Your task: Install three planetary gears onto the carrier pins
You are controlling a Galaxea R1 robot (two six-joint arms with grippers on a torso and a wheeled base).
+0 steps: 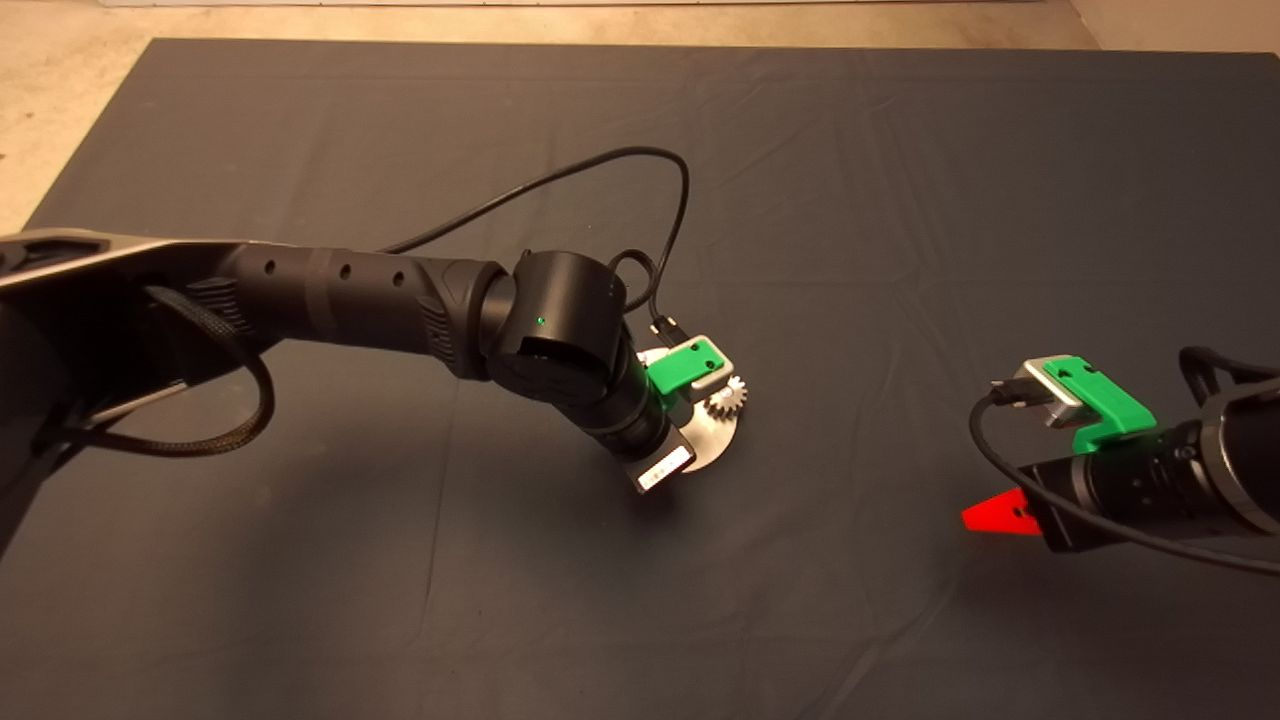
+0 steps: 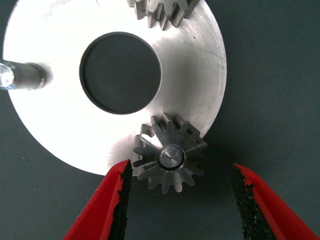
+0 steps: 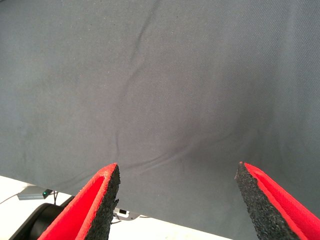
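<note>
Gear (image 2: 170,156) sits on a pin at the disc's (image 2: 50,120) rim, mid-mat; left gripper (image 2: 180,200) straddles it, fingers part open, not touching. Right gripper (image 3: 175,200) hangs part open near the mat's right edge.

Disc (image 1: 712,440) mostly hidden beneath left arm (image 1: 420,300), second gear (image 2: 162,12) cut off at frame edge, bare pin (image 2: 20,76) likewise clipped.

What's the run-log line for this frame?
left gripper: open, straddling small toothed steel gear seated on pin | second gear seated | one silver pin bare | right gripper: open, idle over dark mat
</note>
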